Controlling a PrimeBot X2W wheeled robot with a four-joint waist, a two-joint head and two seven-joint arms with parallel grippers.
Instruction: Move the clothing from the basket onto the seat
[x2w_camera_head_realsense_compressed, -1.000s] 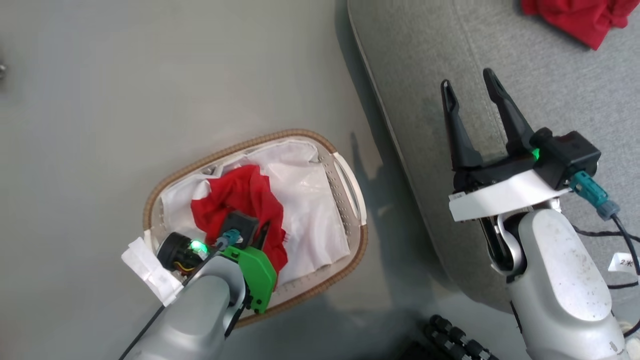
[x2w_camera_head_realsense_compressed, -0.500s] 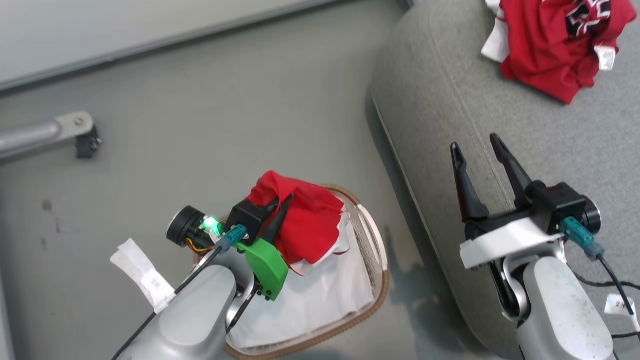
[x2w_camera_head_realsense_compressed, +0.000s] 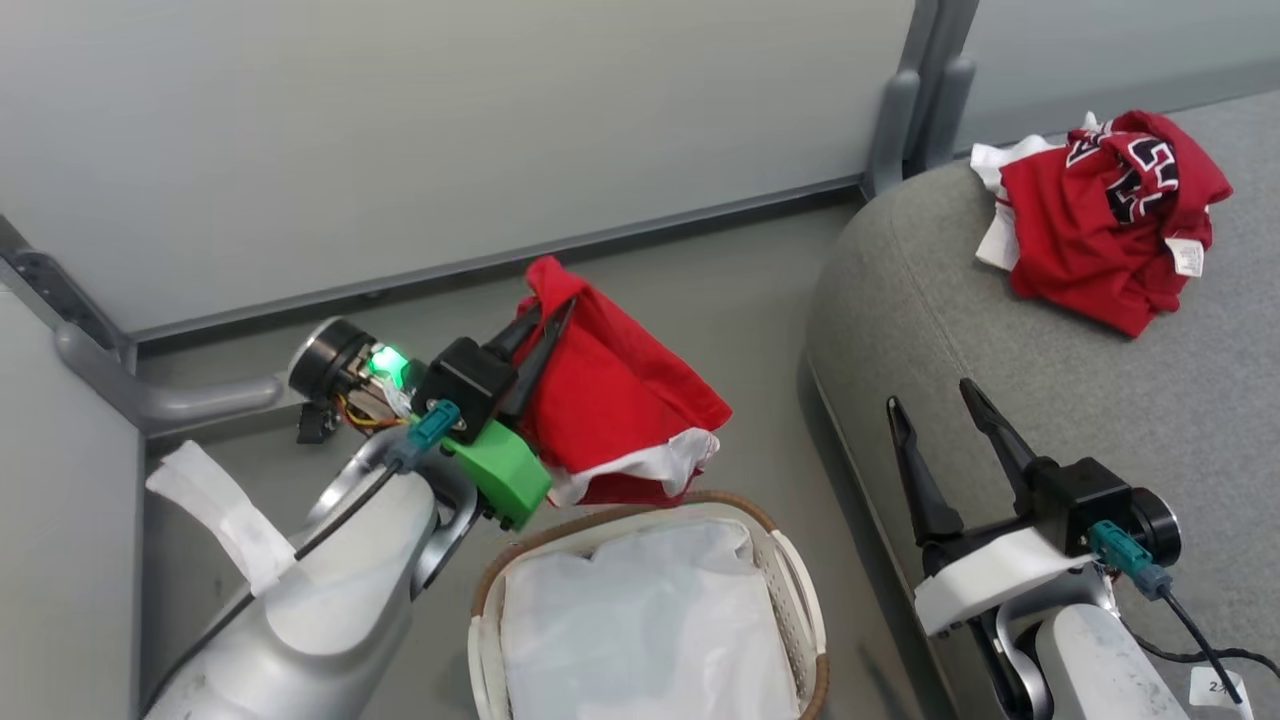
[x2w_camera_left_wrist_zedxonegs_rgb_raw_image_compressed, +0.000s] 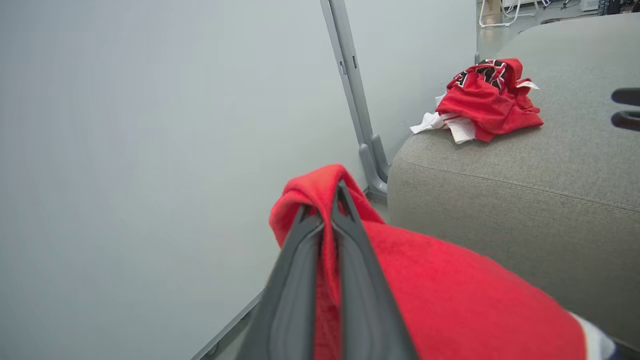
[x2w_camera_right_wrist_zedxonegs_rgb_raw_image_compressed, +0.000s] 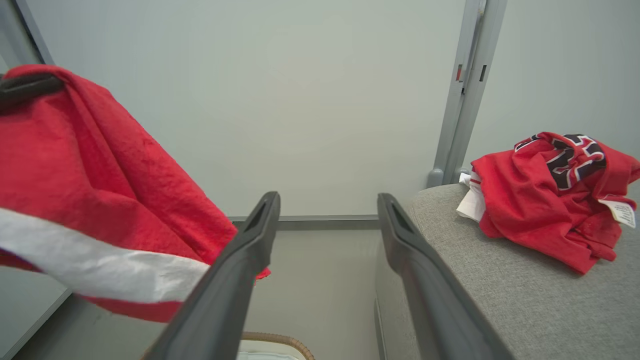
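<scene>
As the head view has it, the left hand (x2w_camera_head_realsense_compressed: 553, 308) is clamped tight on a red garment (x2w_camera_head_realsense_compressed: 625, 400), which hangs just above the basket (x2w_camera_head_realsense_compressed: 790, 590) and to the left of the seat (x2w_camera_head_realsense_compressed: 1000, 340). The right hand (x2w_camera_head_realsense_compressed: 929, 398) gapes wide and empty over the seat's near edge. Along the left wrist, the seat lies ahead and rightward of the pinched fold, with a numbered garment (x2w_camera_left_wrist_zedxonegs_rgb_raw_image_compressed: 487, 100) on its far part. Across the right wrist, the held cloth hangs left of the seat, so I judge the carry runs rightward.

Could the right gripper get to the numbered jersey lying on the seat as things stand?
Probably yes: the right gripper is open and empty over the seat, with nothing lying between it and the jersey.
</scene>
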